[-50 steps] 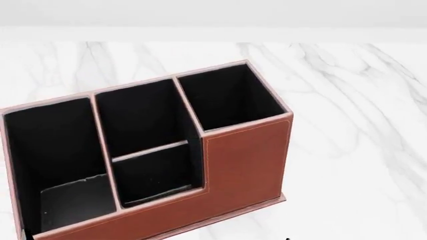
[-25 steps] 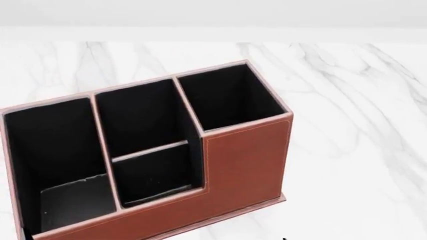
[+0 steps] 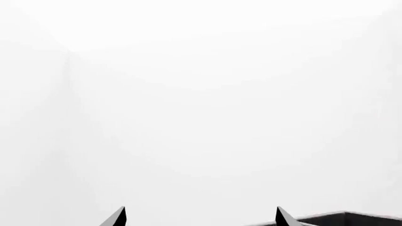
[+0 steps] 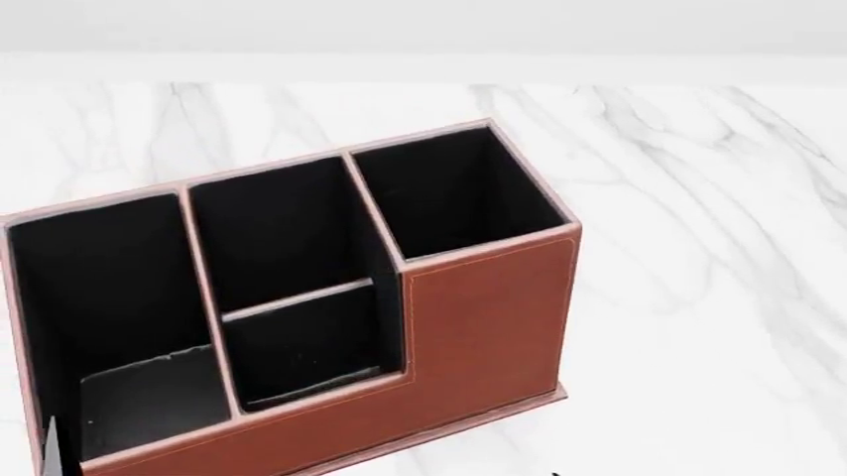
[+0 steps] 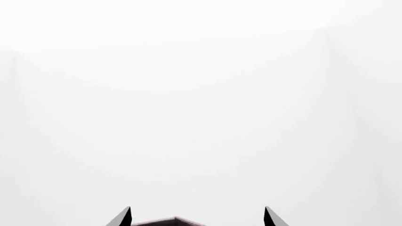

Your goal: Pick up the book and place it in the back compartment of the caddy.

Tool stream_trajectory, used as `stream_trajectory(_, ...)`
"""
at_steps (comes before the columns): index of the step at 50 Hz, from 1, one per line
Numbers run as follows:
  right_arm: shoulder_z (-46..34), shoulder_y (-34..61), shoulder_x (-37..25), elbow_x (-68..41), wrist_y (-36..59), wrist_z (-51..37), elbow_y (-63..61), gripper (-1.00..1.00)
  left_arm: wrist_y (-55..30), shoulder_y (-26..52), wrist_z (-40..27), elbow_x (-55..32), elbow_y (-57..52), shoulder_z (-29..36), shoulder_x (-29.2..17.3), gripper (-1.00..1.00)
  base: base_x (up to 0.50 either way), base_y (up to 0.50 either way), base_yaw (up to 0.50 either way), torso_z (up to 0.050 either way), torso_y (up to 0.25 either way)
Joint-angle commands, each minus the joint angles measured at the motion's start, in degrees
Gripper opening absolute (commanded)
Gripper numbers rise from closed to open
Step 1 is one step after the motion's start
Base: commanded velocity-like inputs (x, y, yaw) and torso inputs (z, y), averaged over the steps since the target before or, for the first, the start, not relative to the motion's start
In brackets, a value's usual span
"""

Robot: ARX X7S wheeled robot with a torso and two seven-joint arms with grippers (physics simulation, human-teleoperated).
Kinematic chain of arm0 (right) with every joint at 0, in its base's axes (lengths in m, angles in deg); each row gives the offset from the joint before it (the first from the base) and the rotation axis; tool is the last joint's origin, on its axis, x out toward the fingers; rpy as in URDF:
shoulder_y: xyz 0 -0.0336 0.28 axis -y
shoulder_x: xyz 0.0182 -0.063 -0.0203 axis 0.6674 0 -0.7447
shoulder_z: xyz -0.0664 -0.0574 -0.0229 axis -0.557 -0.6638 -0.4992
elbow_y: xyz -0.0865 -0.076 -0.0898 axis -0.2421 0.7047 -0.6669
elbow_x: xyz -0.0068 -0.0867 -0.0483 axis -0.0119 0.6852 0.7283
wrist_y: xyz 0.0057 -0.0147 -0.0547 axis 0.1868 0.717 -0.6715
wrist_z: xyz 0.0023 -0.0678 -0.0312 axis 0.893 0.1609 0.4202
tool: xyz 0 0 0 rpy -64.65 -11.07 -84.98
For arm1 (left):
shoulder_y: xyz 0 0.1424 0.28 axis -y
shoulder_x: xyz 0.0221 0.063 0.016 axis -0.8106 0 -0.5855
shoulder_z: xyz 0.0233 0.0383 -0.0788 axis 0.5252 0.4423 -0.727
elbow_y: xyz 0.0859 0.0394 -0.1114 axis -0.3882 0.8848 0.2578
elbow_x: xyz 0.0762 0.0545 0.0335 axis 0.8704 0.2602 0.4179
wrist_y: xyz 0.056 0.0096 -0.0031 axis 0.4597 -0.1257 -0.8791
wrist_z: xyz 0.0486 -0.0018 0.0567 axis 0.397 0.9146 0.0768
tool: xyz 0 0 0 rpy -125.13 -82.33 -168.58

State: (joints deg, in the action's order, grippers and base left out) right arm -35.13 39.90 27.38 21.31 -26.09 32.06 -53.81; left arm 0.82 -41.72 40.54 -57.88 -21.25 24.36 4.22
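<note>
The reddish-brown caddy point(image 4: 490, 317) with black lining stands on the marble table at centre-left in the head view. Its small low-walled cell point(image 4: 311, 347) lies in the middle column, on the side nearest me. The book is out of view in all frames. My left gripper point(image 3: 201, 219) is open and empty, with the caddy's rim point(image 3: 351, 217) just beyond one fingertip. A grey sliver of a left fingertip point(image 4: 51, 451) shows beside the caddy's near left corner. My right gripper point(image 5: 197, 219) is open and empty, with a caddy corner point(image 5: 169, 221) between its tips.
The white marble tabletop point(image 4: 701, 248) stretches to the right of and behind the caddy, up to a pale wall. The caddy's tall square cell point(image 4: 457, 193) is at its far right, and the long cell point(image 4: 106, 297) at its left.
A grey left fingertip has come into the head view at the bottom left. A dark speck at the bottom edge has drifted slightly left. The caddy has not moved.
</note>
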Motion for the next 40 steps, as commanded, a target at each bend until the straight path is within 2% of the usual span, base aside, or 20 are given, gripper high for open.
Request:
stream_trajectory(1,-0.40,0.27,-0.13,-0.09,-0.05,-0.05,0.40,1.00,-7.94,3.10,5.09,-4.68,-3.34,1.82,-4.61,1.00,0.00,0.00,0.00,0.000,0.000)
stream_trajectory(3,-0.47,0.37,-0.10,0.02,-0.16,-0.05,0.68,1.00,-9.15,3.46,5.92,-5.44,-4.35,2.04,-5.45,1.00,0.00,0.00,0.00,0.000,0.000)
stream_trajectory(8,-0.55,0.35,-0.16,0.13,-0.32,-0.13,0.66,1.00,-13.04,7.00,12.38,-14.26,-3.57,4.44,-8.32,1.00,0.00,0.00,0.00,0.000,0.000)
stream_trajectory(10,-0.59,0.43,-0.17,0.10,-0.27,-0.17,0.72,1.00,-12.22,7.23,14.11,-16.52,-3.37,4.81,-8.84,1.00,0.00,0.00,0.00,0.000,0.000)
stream_trajectory(19,-0.88,0.57,-0.26,0.22,-0.19,-0.23,0.83,1.00,-16.09,11.02,19.69,-22.90,-1.41,6.60,-10.92,1.00,0.00,0.00,0.00,0.000,0.000)
stream_trajectory(23,-0.99,0.69,-0.28,0.29,-0.10,-0.27,0.88,1.00,-17.91,13.06,24.88,-26.83,0.04,8.58,-12.16,1.00,0.00,0.00,0.00,0.000,0.000)
stream_trajectory(26,-1.11,0.83,-0.30,0.26,-0.17,-0.25,1.14,1.00,-18.66,14.64,27.62,-27.56,1.84,9.73,-12.46,1.00,0.00,0.00,0.00,0.000,0.000)
stream_trajectory(28,-1.15,0.86,-0.28,0.41,-0.16,-0.29,1.21,1.00,-19.98,15.96,25.26,-24.79,3.67,9.60,-11.44,1.00,0.00,0.00,0.00,0.000,0.000)
stream_trajectory(40,-1.29,1.03,-0.35,0.82,-0.31,-0.53,1.51,1.00,-23.96,21.83,33.98,-25.36,10.89,14.92,-10.04,1.00,0.00,0.00,0.00,0.000,0.000)
